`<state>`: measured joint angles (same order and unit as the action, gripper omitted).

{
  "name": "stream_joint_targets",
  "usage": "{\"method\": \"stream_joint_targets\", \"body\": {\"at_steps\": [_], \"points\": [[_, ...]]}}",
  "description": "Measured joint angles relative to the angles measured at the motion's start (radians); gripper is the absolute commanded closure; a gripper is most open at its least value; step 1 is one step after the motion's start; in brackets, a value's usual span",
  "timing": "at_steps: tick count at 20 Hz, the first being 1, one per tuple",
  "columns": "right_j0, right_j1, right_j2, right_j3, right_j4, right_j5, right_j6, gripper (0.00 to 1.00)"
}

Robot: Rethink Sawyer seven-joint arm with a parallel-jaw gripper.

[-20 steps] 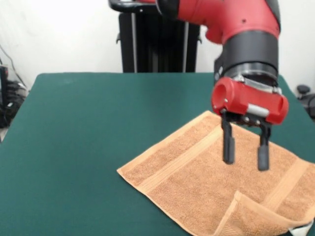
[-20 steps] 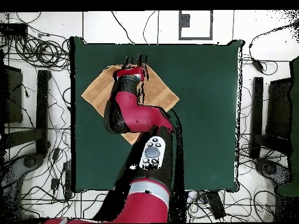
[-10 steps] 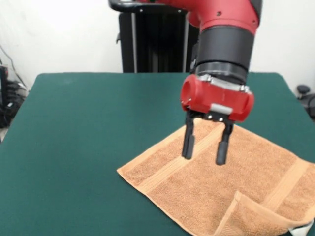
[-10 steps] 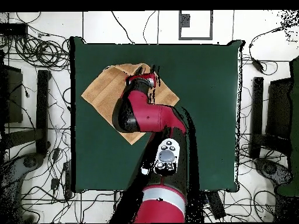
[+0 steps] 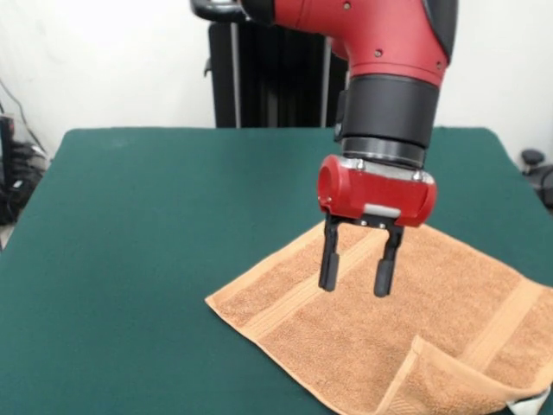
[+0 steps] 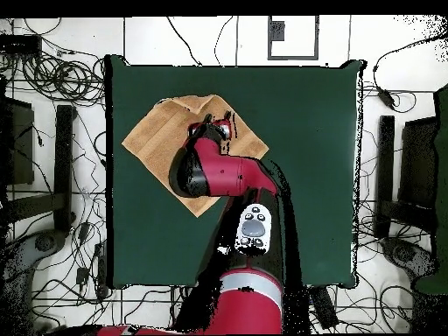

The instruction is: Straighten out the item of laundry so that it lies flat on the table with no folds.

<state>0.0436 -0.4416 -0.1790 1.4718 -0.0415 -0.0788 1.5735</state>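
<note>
Hand [image 5: 354, 272] hangs over orange-tan terry towel [image 5: 346, 337], fingers apart, gripping nothing. Towel's mostly flat on dark green felt worktop [image 5: 155, 225]; I reckon one folded corner [image 5: 449, 380] by cam left to fix.

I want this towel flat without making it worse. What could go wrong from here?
1. The open claw hangs over the towel near a stripe band, away from the folded corner. Pinching here could bunch flat cloth into a new wrinkle.
2. That corner lies inside the table edge, but a pull that way might drag the whole towel.
</note>
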Motion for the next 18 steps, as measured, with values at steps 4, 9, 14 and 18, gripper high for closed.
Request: {"method": "stream_joint_targets", "body": {"at_steps": [4, 9, 14, 18], "points": [[-0.001, 0.000, 0.016, 0.000, 0.000, -0.001, 0.000, 0.00], [-0.001, 0.005, 0.023, 0.000, 0.000, -0.011, 0.000, 0.00], [-0.001, 0.027, 0.023, 0.000, 0.000, -0.013, 0.000, 0.00], [-0.001, 0.053, 0.023, 0.000, 0.000, -0.013, 0.000, 0.00]]}}
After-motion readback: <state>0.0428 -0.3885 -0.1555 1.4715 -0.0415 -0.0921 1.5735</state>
